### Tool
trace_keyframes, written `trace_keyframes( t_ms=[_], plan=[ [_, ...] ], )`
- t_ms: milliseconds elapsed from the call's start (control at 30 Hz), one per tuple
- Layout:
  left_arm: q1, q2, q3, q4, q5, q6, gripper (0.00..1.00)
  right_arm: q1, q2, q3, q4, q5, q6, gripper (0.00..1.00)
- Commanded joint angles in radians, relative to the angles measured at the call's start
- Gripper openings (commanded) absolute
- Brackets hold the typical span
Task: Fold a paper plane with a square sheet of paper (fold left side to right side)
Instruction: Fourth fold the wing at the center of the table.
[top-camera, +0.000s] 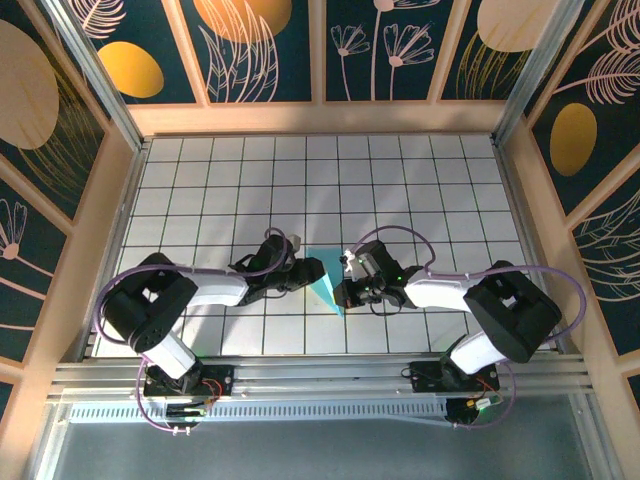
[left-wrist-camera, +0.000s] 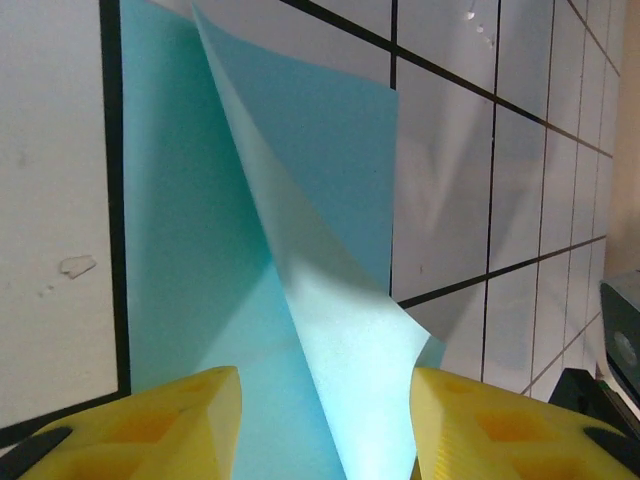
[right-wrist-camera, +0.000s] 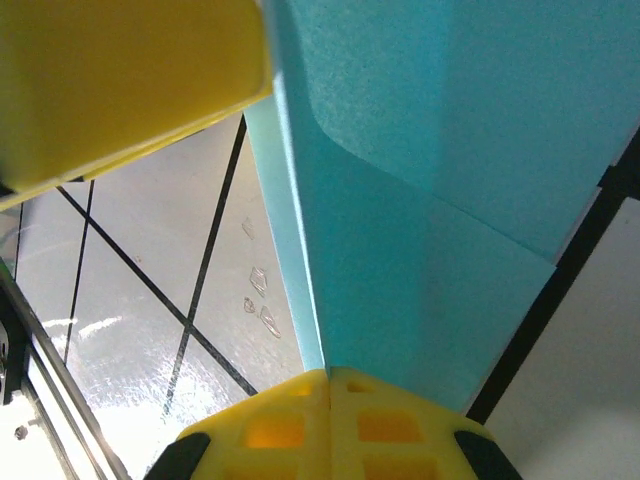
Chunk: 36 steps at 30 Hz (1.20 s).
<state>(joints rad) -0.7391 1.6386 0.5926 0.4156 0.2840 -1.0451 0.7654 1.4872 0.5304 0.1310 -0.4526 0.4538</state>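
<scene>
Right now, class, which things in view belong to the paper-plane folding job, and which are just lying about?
Belong to the job:
sheet of paper, one flap raised
left gripper, open around that flap
right gripper, shut on the paper

Just surroundings:
grid table
patterned walls
purple cables

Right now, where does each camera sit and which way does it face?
Top external: overhead behind the bases, facing down at the table; both arms, left gripper, right gripper at the paper.
Left wrist: low, facing along the paper; open fingers below.
Right wrist: close on the paper; shut fingers pinching it.
Shared: the paper, all three.
</scene>
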Motion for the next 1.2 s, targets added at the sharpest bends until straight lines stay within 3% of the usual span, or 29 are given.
trace_keyframes(
  t_ms=[0,733,900,1167],
  plan=[
    [-0.006,0.033,0.032,0.01,0.001,-0.009,0.47,-0.008,-0.004,-0.017,0.027,-0.027,0.002,0.0],
    [-0.008,0.125,0.098,-0.161,-0.074,0.02,0.48,-0.03,0.031,-0.013,0.041,-0.063,0.003,0.0],
    [-0.008,0.126,0.1,-0.163,-0.075,0.022,0.48,-0.034,0.012,-0.003,0.036,-0.066,0.007,0.09],
    [-0.009,0.126,0.1,-0.166,-0.077,0.023,0.48,-0.061,-0.081,0.013,-0.026,-0.04,-0.006,0.34]
  ],
)
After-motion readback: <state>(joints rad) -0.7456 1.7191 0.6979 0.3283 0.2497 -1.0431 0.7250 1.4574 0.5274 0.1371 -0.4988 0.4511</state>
